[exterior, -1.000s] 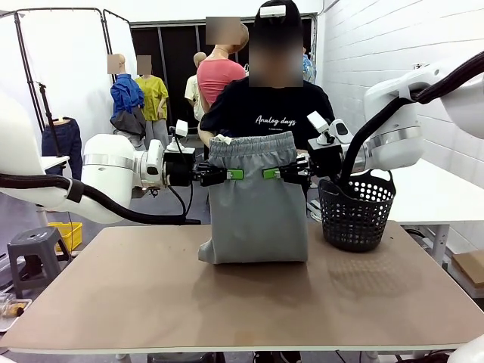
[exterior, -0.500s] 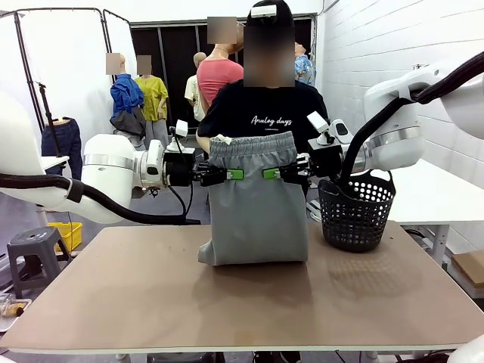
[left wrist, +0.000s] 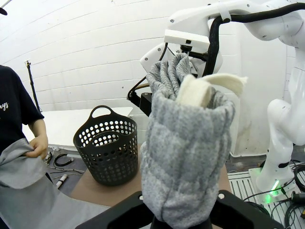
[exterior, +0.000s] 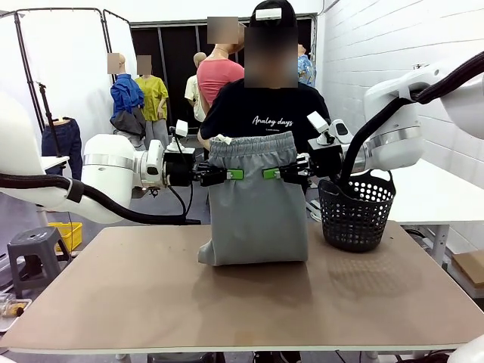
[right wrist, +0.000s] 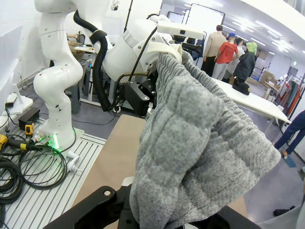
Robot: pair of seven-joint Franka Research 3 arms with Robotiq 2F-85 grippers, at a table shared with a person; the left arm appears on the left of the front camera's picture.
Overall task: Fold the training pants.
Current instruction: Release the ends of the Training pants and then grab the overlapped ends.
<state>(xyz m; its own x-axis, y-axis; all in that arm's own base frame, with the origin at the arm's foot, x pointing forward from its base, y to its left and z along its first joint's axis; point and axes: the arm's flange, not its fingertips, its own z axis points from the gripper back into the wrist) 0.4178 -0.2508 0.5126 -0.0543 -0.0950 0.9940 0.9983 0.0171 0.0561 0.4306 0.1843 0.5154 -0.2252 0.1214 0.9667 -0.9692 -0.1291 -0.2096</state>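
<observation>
Two grippers share one garment above the table. From the left, our left gripper reaches in level, its jaws clamped on a bunch of grey jersey just below the elastic waistband. The left wrist view shows the cloth crammed between its fingers, with a person's hand pinching more grey fabric at the far side.

In the middle, the training pants hang as a tall panel with the waistband uppermost. The lower end rests on the tabletop and bulges into a soft roll at its bottom left corner. We judge the legs are already doubled under, since the panel is far shorter than full-length legs would be.

Just right of centre, our right gripper mirrors the first and is likewise closed on the fabric at the same height, so the pants lie between and inside both grips, with the two sets of fingertips near each other. We read the twin high hold as a way to keep the cloth flat and square, so it can be lowered into a clean fold.

At the right, a black basket stands on the table just beside the pants.
</observation>
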